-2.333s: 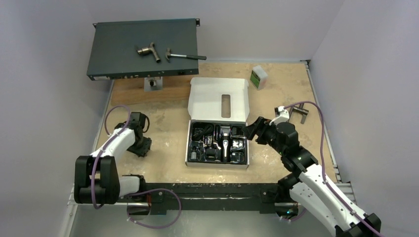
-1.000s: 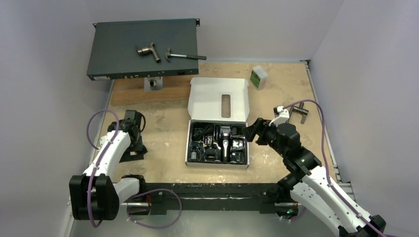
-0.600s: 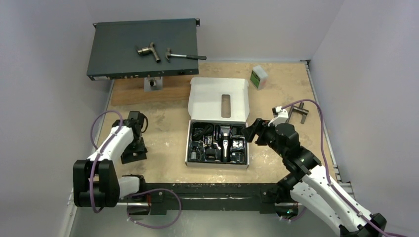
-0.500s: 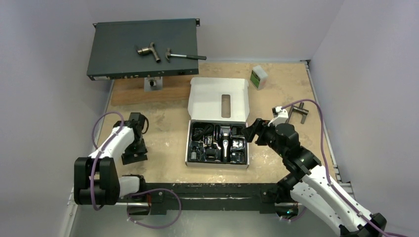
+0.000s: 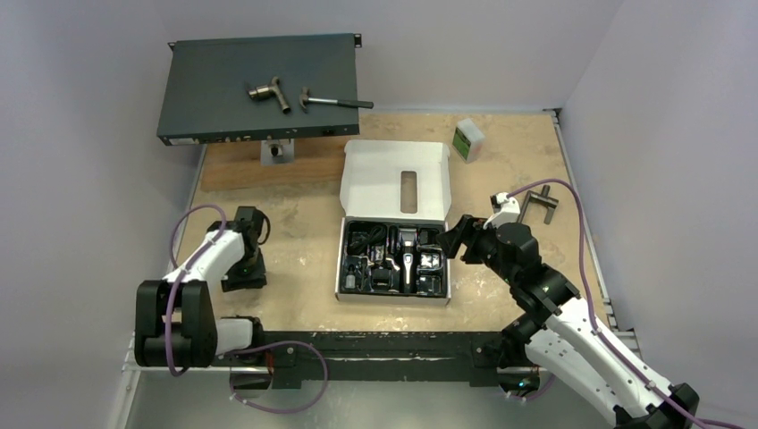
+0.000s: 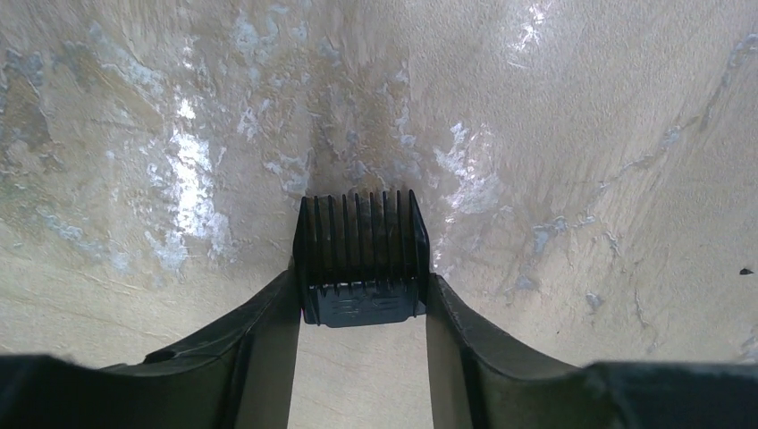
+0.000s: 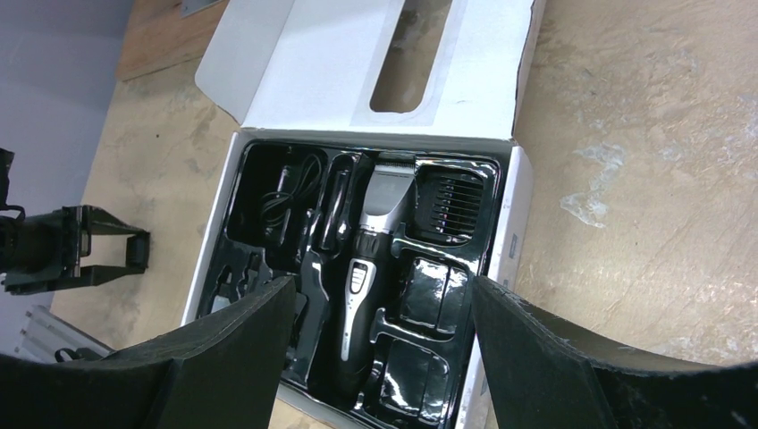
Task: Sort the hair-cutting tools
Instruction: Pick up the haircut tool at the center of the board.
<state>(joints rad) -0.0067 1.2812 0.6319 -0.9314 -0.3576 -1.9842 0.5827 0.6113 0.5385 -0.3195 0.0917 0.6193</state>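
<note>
A white box (image 5: 393,298) with its lid open holds a black tray. In the tray lie the black-and-silver hair clipper (image 5: 407,259), cords and black pieces. The right wrist view shows the clipper (image 7: 368,255) and a black comb attachment (image 7: 451,201) in the tray. My left gripper (image 5: 243,273) is low over the table left of the box. In the left wrist view it (image 6: 360,286) is shut on another black comb attachment (image 6: 360,255). My right gripper (image 5: 451,237) hangs open and empty at the box's right edge, and also shows in the right wrist view (image 7: 380,357).
A dark rack unit (image 5: 223,98) at the back left carries a grey hammer (image 5: 335,102) and a pipe fitting (image 5: 270,92). A small green-and-white box (image 5: 467,140) stands at the back. A T-shaped metal handle (image 5: 539,201) lies right of my right gripper.
My left arm has swung and turned its gripper in place left of the box, ending close to where it was. My right gripper has barely moved.
</note>
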